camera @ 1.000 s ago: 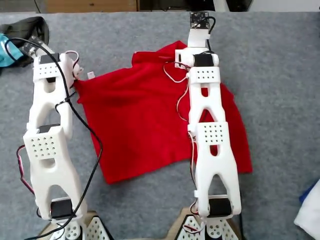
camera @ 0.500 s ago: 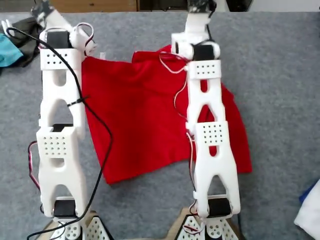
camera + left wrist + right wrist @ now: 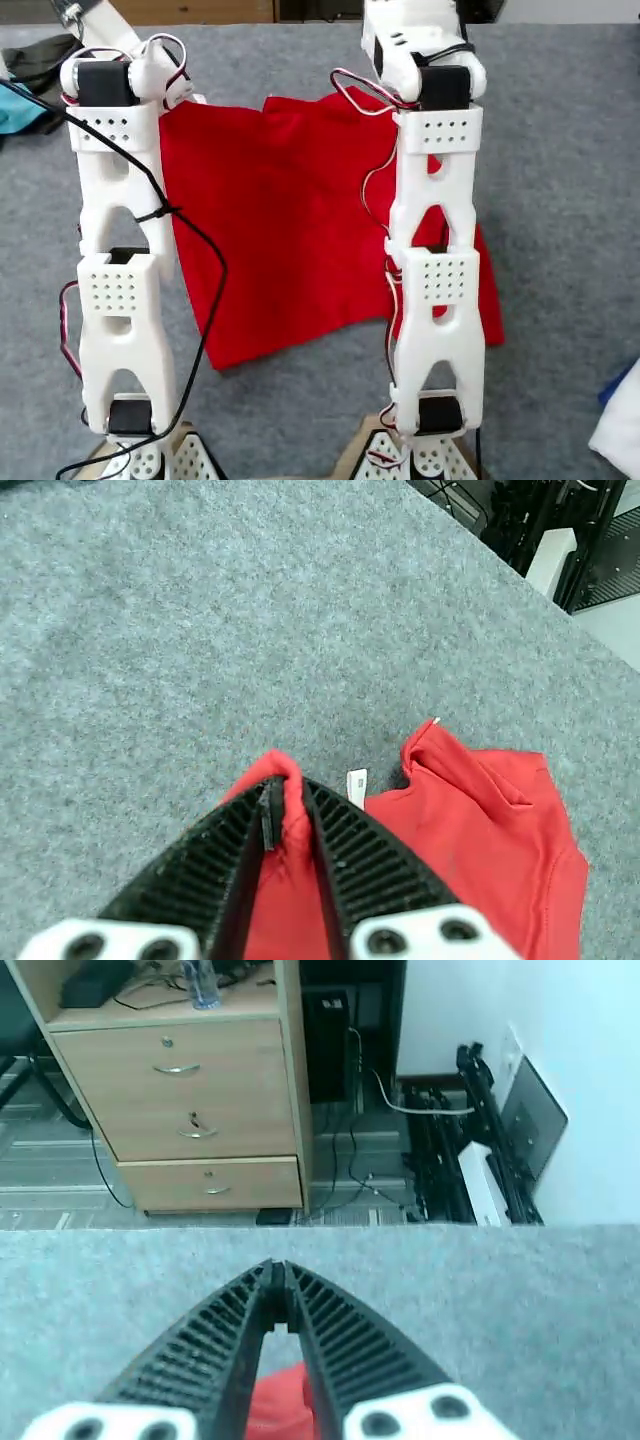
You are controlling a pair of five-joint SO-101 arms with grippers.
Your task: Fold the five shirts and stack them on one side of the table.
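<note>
High view: only the left jaws pinch the red shirt (image 3: 280,220) at its far edge, grey table (image 3: 560,150) stretching alongside.

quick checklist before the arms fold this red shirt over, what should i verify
1. Left gripper shut on the red shirt at its far corner: ok.
2. Right gripper shut, with no red cloth in its grip: not ok.
3. Shirt lying flat: cannot tell, the right arm covers part of it.
4. Black cable off the shirt: not ok, it hangs across the shirt's edge beside the left arm.
5. Teal garment apart from the shirt: ok.
</note>
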